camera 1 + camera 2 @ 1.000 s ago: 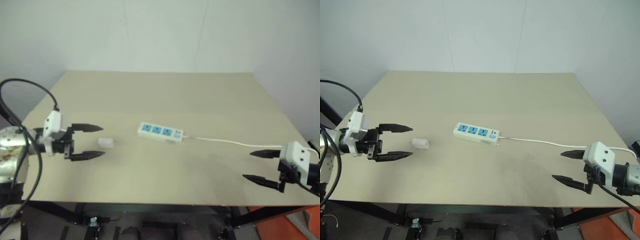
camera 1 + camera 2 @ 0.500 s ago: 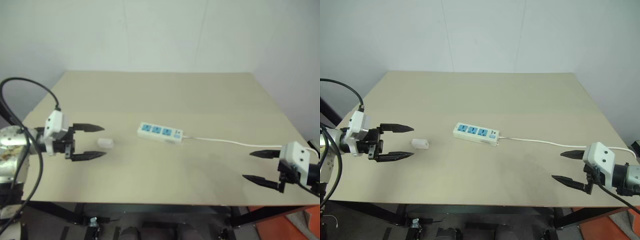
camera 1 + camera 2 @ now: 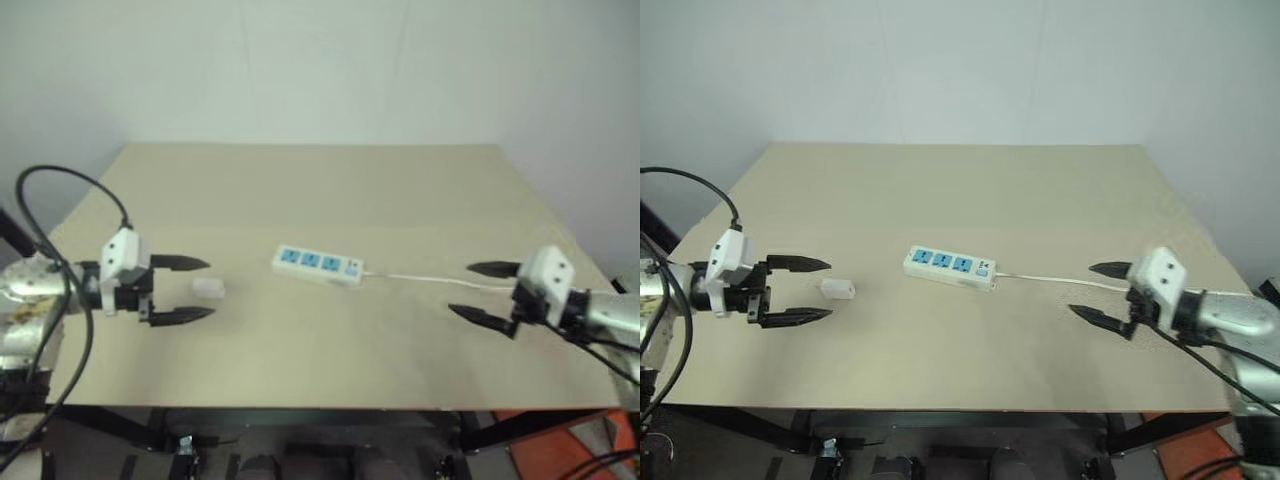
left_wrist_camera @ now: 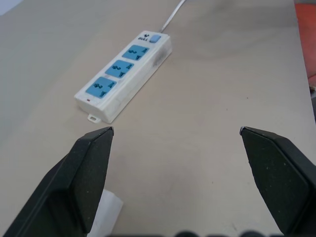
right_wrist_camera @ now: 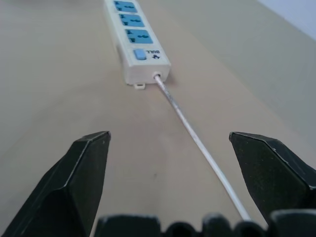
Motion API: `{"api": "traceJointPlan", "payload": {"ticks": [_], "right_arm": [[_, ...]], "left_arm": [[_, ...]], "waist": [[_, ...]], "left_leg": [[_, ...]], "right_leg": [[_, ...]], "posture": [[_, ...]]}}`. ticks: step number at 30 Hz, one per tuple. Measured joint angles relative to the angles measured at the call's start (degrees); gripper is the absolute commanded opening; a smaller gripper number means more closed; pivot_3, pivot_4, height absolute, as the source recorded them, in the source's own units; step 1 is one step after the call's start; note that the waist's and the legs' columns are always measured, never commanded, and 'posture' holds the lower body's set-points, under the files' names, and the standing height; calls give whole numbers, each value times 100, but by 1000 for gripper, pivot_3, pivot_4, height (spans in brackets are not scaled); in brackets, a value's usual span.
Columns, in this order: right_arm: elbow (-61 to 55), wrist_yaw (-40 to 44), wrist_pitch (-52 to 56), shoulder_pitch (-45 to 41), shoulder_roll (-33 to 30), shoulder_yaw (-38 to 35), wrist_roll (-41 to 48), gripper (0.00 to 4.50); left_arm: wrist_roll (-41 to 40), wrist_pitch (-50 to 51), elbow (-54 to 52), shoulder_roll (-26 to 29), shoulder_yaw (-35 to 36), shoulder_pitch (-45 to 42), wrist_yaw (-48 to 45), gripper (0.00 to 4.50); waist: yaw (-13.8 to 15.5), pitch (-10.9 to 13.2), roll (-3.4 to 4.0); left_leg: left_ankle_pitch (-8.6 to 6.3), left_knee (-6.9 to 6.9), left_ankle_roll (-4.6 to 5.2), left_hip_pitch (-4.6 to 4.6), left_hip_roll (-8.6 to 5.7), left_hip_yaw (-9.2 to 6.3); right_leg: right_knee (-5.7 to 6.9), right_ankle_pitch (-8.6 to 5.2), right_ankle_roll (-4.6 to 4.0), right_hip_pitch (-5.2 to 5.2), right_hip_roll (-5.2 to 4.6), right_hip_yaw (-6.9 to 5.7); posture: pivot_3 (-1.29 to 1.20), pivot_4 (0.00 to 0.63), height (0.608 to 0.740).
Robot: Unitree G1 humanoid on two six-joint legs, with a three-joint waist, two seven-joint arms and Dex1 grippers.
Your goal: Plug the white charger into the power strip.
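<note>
Charger point(image 3: 837, 288) sitting loose on tan table point(image 3: 970, 200), bit left of centre, just past left gripper point(image 3: 810, 290) tips, not touched. Power strip point(image 3: 951, 267) mid-table, blue sockets facing up, thin cable point(image 3: 1060, 281) trailing off right. Right gripper point(image 3: 1098, 291) hanging over that cable, near strip's switch end. Both grippers spread wide, holding nothing.
</note>
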Motion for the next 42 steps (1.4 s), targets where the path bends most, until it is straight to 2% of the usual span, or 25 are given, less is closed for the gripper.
{"api": "traceJointPlan", "payload": {"ticks": [4,7,10,11,16,21,22,26,31,36,37,42], "right_arm": [[1407,15,-471,-1108,725,859,-516,4500],[2512,85,-755,-1783,1063,1145,-785,4500],[3102,178,-826,-2056,1121,1275,-930,3907],[3618,248,-845,-2291,1218,1313,-999,3717],[4382,423,-986,-2637,1269,1356,-1193,1963],[4578,472,-1190,-2656,1311,1347,-1266,259],[4588,482,-1207,-2656,1325,1349,-1274,39],[4451,527,-1357,-2574,1321,1358,-1361,15],[2605,985,-1336,-1421,941,1365,-1140,15],[869,707,-662,-341,708,1266,-950,15],[705,543,-579,-237,717,1260,-964,720],[80,-93,-174,260,759,1209,-978,2384]], "left_arm": [[142,-8,-45,-31,-209,-106,-16,4473],[294,-2,-87,60,-347,-123,-22,4473],[373,-1,-167,122,-376,-121,-16,4500],[374,-2,-235,161,-348,-18,10,4500],[375,-25,-386,161,-334,335,138,4500],[374,-83,-455,161,-334,363,216,4500],[375,-105,-455,161,-334,360,217,4500],[378,-135,-426,156,-356,253,213,4500],[426,-192,-301,149,-443,102,165,4500],[495,-243,-213,102,-546,1,150,4500],[498,-249,-198,70,-577,-41,148,4500],[543,-358,-37,-23,-713,-188,113,4500]], "waist": [[30,3,-1],[54,5,0],[73,5,0],[43,5,0],[4,5,1],[4,5,1],[3,5,1],[-17,5,1],[33,5,1],[29,5,1],[23,5,1],[40,5,0]], "left_leg": [[0,-10,0,-13,0,-6],[0,-12,0,-35,-2,-6],[0,-14,1,-54,-7,-8],[-1,-17,1,-53,-8,-7],[-1,-19,2,-40,-1,-10],[0,-14,1,-26,1,-11],[0,-14,1,-24,0,-11],[0,-15,1,-24,1,-12],[-1,-16,2,-37,1,-14],[-1,-13,1,-32,-1,-12],[-1,-11,1,-30,0,-12],[4,-10,-1,-17,0,-12]], "right_leg": [[2,1,-7,-15,1,-7],[-6,23,-46,-30,-5,-11],[-11,25,-49,-43,-16,-18],[-13,26,-51,-44,-17,-16],[11,26,-52,-51,-5,-15],[13,26,-53,-34,-1,-15],[13,26,-53,-33,-1,-15],[13,26,-53,-33,0,-15],[6,25,-53,-37,-2,-18],[15,24,-50,-39,-2,-15],[16,12,-30,-39,1,-14],[24,-1,-9,-32,5,-11]], "posture": [[0,150,740],[0,150,740],[0,150,740],[0,150,740],[0,150,740],[0,150,740],[0,150,740],[0,150,740],[0,150,740],[0,150,740],[0,150,740],[0,150,740]]}}
